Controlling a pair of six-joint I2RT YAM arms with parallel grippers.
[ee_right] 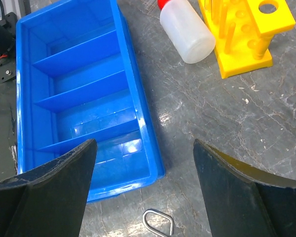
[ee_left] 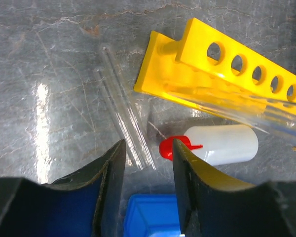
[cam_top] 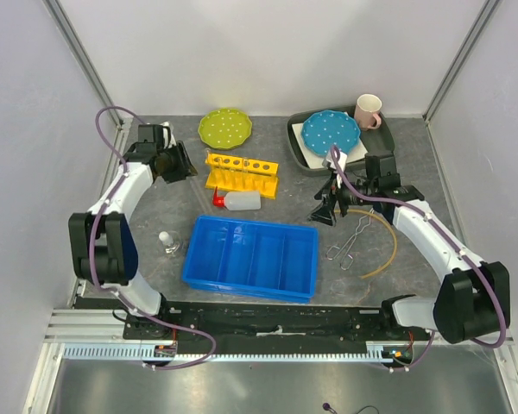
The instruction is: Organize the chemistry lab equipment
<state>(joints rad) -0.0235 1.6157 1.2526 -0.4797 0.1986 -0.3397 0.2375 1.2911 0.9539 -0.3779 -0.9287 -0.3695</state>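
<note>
The yellow test-tube rack point(cam_top: 242, 172) stands mid-table, also in the left wrist view point(ee_left: 222, 74) and the right wrist view point(ee_right: 241, 34). The white squeeze bottle with red cap point(cam_top: 237, 200) lies in front of it point(ee_left: 227, 144) point(ee_right: 187, 29). Two clear glass tubes point(ee_left: 123, 113) lie on the table left of the rack. A small clear flask point(cam_top: 168, 241) stands left of the blue tray. Metal tongs point(cam_top: 350, 241) and the tan tube point(cam_top: 384, 250) lie at the right; a tong loop point(ee_right: 158, 222) shows. My left gripper point(cam_top: 177, 162) point(ee_left: 148, 163) is open above the glass tubes. My right gripper point(cam_top: 328, 207) point(ee_right: 144, 153) is open, empty.
A blue compartment tray point(cam_top: 252, 256) sits at the front middle point(ee_right: 84, 94) point(ee_left: 153, 215). A green dotted plate point(cam_top: 224, 128) lies at the back. A blue dotted plate point(cam_top: 331, 131) rests on a grey tray point(cam_top: 298, 138), with a pink-handled mug point(cam_top: 368, 110) behind.
</note>
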